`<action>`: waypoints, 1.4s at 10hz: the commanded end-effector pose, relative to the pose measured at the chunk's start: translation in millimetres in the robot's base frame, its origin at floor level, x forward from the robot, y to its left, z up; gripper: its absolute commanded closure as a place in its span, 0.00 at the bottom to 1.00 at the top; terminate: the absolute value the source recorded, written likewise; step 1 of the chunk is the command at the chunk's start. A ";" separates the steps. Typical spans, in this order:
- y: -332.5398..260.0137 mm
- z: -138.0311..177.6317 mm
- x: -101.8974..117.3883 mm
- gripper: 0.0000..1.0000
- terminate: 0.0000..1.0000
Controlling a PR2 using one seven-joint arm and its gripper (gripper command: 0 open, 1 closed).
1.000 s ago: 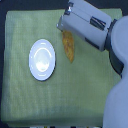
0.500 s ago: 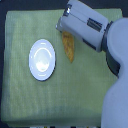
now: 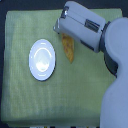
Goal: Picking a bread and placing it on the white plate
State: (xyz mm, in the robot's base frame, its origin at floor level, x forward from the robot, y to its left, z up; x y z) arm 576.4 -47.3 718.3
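The white plate point(image 3: 42, 59) lies on the green cloth, left of centre in the exterior view. The bread point(image 3: 69, 49), a golden-brown tapered loaf, rests on the cloth just to the plate's right and does not touch it. My gripper point(image 3: 59, 29) hovers over the loaf's upper end and hides that end. Its grey housing blocks the fingers, so I cannot make out how the jaws stand or whether they touch the loaf.
A green cloth point(image 3: 30, 100) covers the table, with a dark border along the exterior view's left edge. The large grey arm point(image 3: 117, 75) fills the right side and lower right corner of the view.
The gripper has shifted slightly toward the exterior view's left, over the loaf's upper end. The bread and plate have stayed where they were.
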 end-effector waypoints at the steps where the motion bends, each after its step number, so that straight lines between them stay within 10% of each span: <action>1: -8.4 -12.8 -31.5 0.00 0.00; 3: -13.7 -11.0 -32.3 0.00 0.00; 4: -14.6 -9.8 -32.4 1.00 0.00; 14: -27.2 13.4 -24.9 1.00 0.00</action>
State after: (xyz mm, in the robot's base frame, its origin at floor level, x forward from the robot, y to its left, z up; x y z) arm 550.7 -65.6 716.7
